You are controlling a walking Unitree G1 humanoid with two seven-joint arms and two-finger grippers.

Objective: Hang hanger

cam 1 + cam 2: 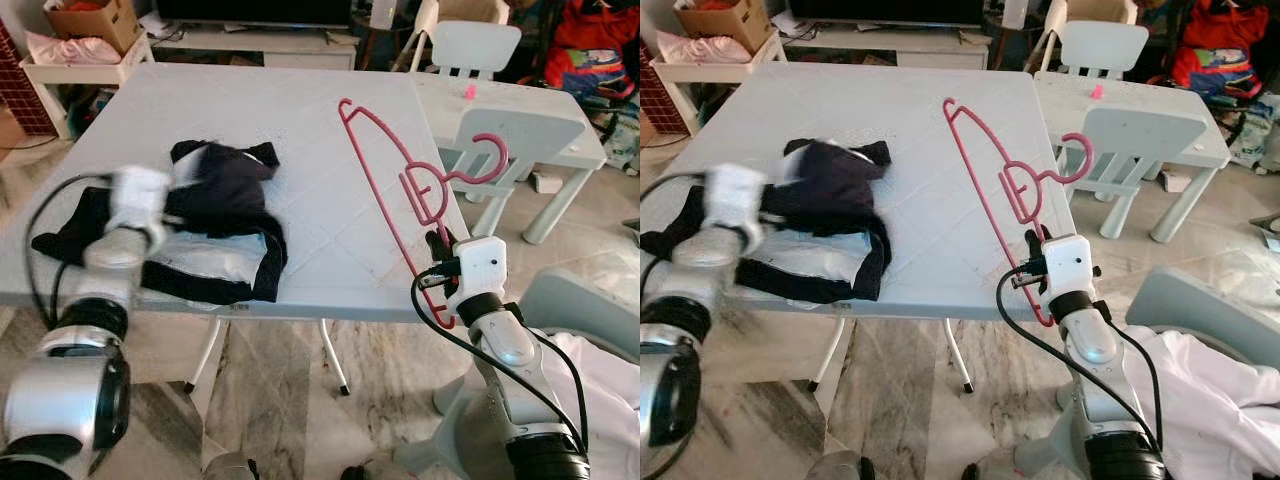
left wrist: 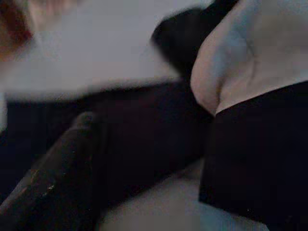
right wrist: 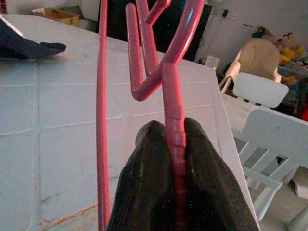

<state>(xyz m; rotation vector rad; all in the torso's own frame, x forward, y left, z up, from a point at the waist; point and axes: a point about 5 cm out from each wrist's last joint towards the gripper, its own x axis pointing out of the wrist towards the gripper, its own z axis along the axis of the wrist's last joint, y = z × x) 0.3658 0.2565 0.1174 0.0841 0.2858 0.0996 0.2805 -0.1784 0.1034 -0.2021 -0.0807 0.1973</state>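
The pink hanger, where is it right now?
The pink hanger is clamped in the right gripper at the table's right edge, raised above it, right of the dark clothes.

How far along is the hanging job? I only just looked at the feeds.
Done: the right tool is shut on the pink hanger, lifted at the table's right edge. In hand: the left tool, blurred, is down at the black-and-white garment. Left: the garment lies crumpled on the table, not yet on the hanger.

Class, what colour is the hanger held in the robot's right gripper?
Pink-red. The hanger shows best in the right wrist view, clamped by the right gripper.
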